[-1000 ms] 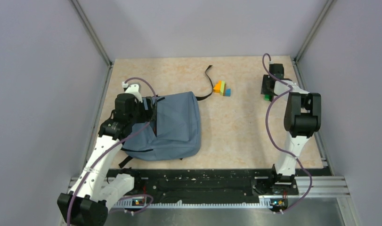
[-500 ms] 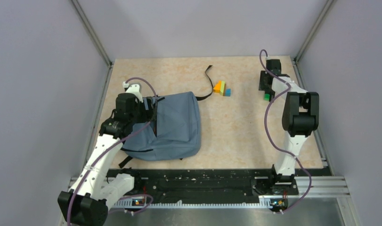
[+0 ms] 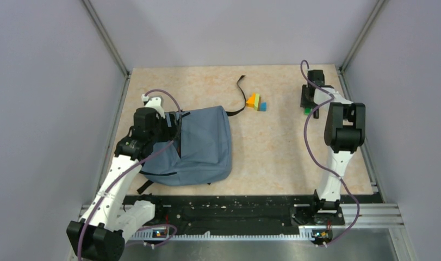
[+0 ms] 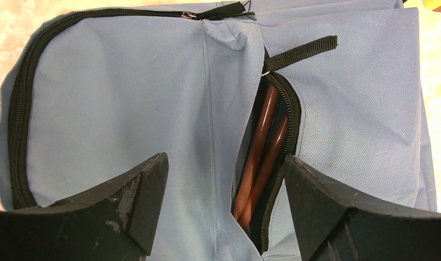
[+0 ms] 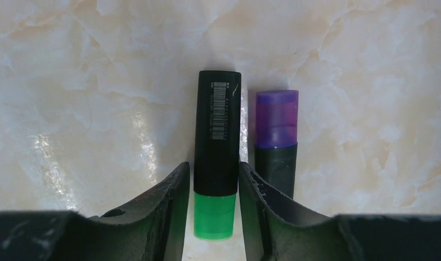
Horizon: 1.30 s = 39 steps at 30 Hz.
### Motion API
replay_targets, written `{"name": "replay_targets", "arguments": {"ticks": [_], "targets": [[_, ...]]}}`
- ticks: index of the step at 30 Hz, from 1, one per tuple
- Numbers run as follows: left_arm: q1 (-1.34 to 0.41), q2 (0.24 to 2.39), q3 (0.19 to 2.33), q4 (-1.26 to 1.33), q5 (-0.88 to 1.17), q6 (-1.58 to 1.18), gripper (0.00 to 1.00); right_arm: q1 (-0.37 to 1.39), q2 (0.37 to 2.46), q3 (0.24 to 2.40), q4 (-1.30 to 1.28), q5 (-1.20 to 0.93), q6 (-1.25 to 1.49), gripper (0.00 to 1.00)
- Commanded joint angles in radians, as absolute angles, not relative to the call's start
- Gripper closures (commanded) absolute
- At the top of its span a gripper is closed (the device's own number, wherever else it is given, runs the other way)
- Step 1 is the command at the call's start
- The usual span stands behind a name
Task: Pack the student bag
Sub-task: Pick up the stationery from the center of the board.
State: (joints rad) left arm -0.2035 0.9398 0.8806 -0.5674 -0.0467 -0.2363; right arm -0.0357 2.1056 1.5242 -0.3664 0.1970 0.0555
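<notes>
The student bag [image 3: 202, 144], dusty-blue with black zippers, lies flat on the left of the table. My left gripper [image 3: 172, 128] hovers over it, open. In the left wrist view its fingers [image 4: 224, 168] straddle an unzipped pocket of the bag [image 4: 125, 92] that holds two brown pens [image 4: 261, 152]. At the far right my right gripper [image 3: 310, 106] is down on the table. In the right wrist view its fingers [image 5: 213, 174] press both sides of a black highlighter with a green cap [image 5: 218, 136]. A purple-capped highlighter [image 5: 277, 125] lies just right of it.
A small stack of orange, yellow, green and blue pieces [image 3: 256, 101] sits at the back middle. A black bag strap [image 3: 242, 92] trails toward it. Grey walls close in the table on three sides.
The right wrist shifted slightly at the back right and its jaws narrowed round the green-capped highlighter. The left arm and the bag have not moved.
</notes>
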Motion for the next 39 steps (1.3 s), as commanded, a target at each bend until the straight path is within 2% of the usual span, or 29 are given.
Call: {"name": "replay_targets", "arguments": {"ticks": [1,9,11,14,21,25,30,33,35,39], "targets": [[-0.198,0.917,0.883,-0.519,-0.067,-0.225,0.18,-0.039,2.135,1.573,-0.396,0.179,0.057,0.66],[-0.196,0.907,0.883,-0.522,-0.044,-0.230,0.18,-0.039,2.120,1.567,-0.417,0.074,0.064,0.77],[-0.196,0.894,0.878,-0.519,-0.035,-0.232,0.19,-0.039,2.107,1.555,-0.419,0.057,0.061,0.84],[-0.192,0.878,0.878,-0.514,-0.020,-0.236,0.23,-0.035,2.057,1.513,-0.407,0.043,0.071,1.00],[-0.155,0.897,0.888,-0.515,0.068,-0.247,0.28,0.043,1.797,1.275,-0.313,0.054,0.134,1.00],[-0.114,0.920,0.887,-0.516,0.122,-0.256,0.37,0.120,1.611,1.091,-0.239,0.033,0.190,1.00],[-0.106,0.890,0.890,-0.520,0.110,-0.254,0.40,0.273,1.414,0.984,-0.225,0.048,0.240,1.00],[-0.102,0.835,0.870,-0.493,0.085,-0.256,0.34,0.383,1.307,0.946,-0.206,0.054,0.282,1.00],[-0.100,0.823,0.865,-0.491,0.076,-0.260,0.33,0.463,1.240,0.921,-0.164,0.048,0.324,1.00],[-0.096,0.856,0.875,-0.531,0.111,-0.275,0.40,0.675,1.181,0.896,-0.051,0.082,0.407,1.00]]}}
